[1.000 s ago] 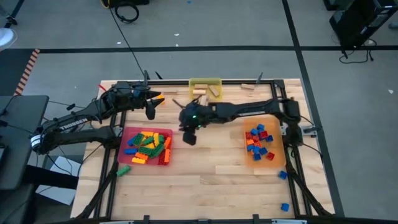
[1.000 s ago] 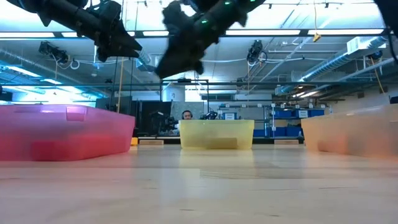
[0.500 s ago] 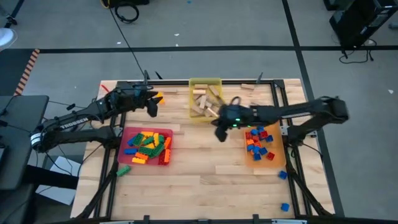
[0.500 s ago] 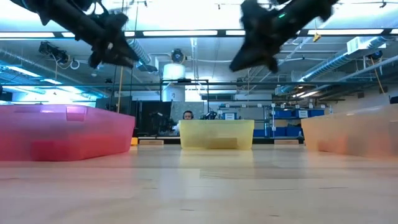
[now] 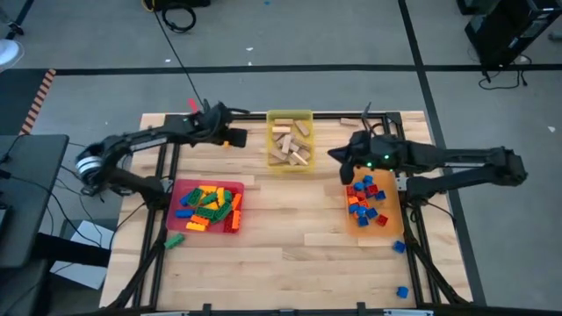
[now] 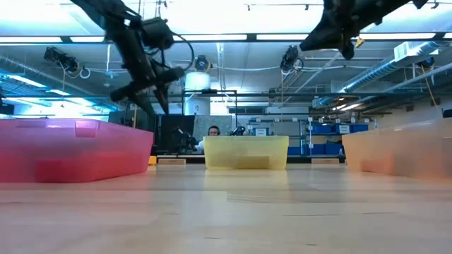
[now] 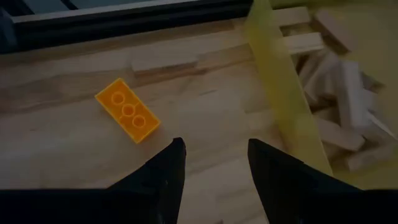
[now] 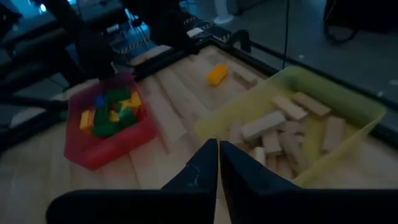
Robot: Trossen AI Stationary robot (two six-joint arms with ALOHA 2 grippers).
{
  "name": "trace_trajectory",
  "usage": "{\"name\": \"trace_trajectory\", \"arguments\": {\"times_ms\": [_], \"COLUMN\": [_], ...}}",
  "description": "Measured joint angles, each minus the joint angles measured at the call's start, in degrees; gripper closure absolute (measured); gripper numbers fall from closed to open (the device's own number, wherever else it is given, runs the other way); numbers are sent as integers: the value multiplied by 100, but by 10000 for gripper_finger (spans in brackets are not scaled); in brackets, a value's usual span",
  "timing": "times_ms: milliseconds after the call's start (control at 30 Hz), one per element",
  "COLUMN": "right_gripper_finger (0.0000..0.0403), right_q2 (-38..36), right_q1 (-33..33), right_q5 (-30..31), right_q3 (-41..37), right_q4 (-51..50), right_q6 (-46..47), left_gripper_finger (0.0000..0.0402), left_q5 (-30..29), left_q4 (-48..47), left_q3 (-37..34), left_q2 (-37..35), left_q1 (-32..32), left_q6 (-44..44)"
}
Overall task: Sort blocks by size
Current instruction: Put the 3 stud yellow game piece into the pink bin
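Mostly sorted: wooden blocks [image 5: 290, 145] in yellow bin [image 5: 271, 117], bricks in red bin [image 5: 176, 186] and orange bin [image 5: 393, 195] | left claw [image 7: 211, 163] spread above orange brick [image 7: 127, 110] on counter [image 5: 290, 219] | right claw [image 8: 218, 155] pressed together, empty | strays left.

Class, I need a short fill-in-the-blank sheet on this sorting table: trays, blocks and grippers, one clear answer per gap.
1. The tan wooden blocks lie in the ____ tray.
2. The left gripper hovers, fingers apart, near a loose ____ brick on the bare table.
3. The right gripper's fingers are ____.
4. The orange tray holds mostly red, orange and ____ bricks.

Answers: yellow; orange; shut; blue
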Motion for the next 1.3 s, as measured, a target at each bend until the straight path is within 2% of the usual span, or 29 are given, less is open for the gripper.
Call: {"name": "trace_trajectory", "arguments": {"times_ms": [267, 467, 733, 967, 1067, 1300], "right_gripper_finger": [392, 367, 375, 387, 382, 373], "right_q2": [-501, -591, -585, -585, -585, -582], "right_q1": [-190, -362, -554, -677, -756, -879], "right_q5": [-6, -13, -183, -283, -353, -516], "right_q3": [0, 0, 0, 0, 0, 0], "right_q4": [-278, -542, -571, -558, -558, -537], "right_q6": [-977, -1483, -1835, -2034, -2061, -2123], "left_gripper_finger": [218, 218, 218, 218, 218, 218], "left_q5": [-6, -22, 38, -139, -307, -282], "left_q4": [-26, -156, -282, -311, -256, -145], "left_q3": [743, 813, 807, 802, 802, 802], "left_q2": [1093, 1468, 1615, 1615, 1615, 1615], "left_q1": [320, 560, 864, 1124, 1131, 1115], "left_q6": [-103, -692, -1331, -1255, -1022, -935]}}
